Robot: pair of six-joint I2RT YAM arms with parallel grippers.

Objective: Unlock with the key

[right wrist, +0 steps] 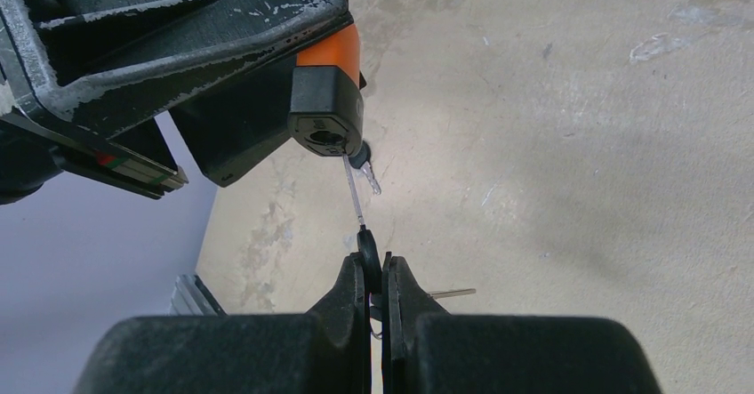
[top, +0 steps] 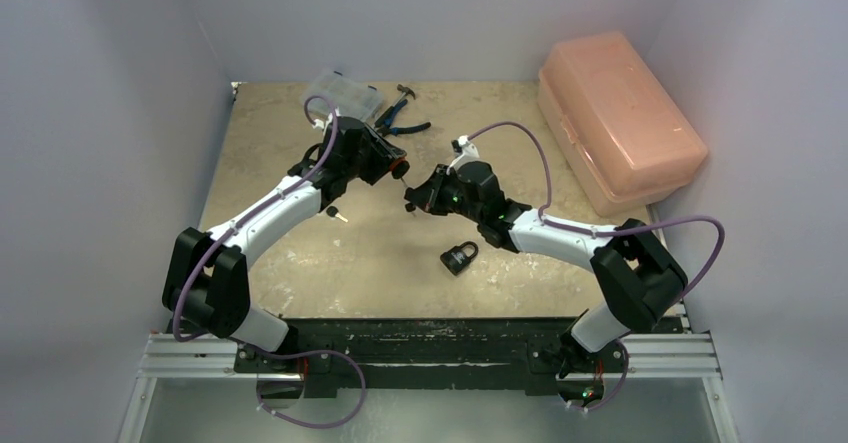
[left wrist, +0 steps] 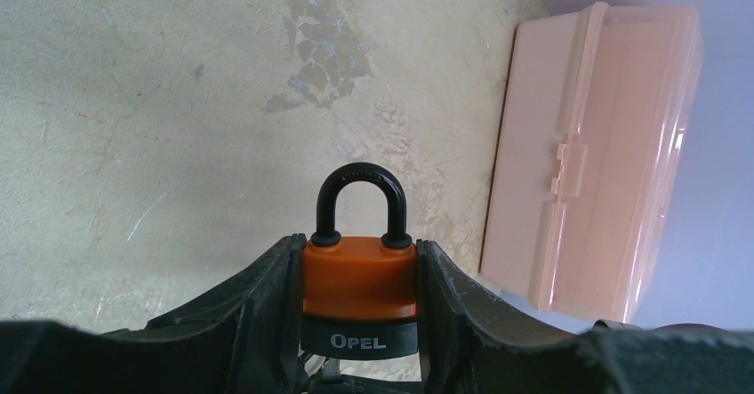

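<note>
Orange padlock [left wrist: 359, 278] clamped by its body in our left gripper [left wrist: 358, 250], over the table [top: 380, 263]; our right gripper [right wrist: 375, 274] pinches the key [right wrist: 354, 194] by its black head. We judge the step is insertion: line the blade square with the keyhole [right wrist: 324, 133], push straight, and turn only once seated. That keyhole sits at eleven o'clock from the right fingertips [right wrist: 351, 278], the blade's tip at its mouth; whether it has entered, we cannot quite tell. The shackle [left wrist: 360, 180] points to twelve o'clock beyond the left fingers [left wrist: 276, 278].

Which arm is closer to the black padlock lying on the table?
Right. The right arm passes just beside the black padlock; the left arm is well off to its left, farther back.
</note>
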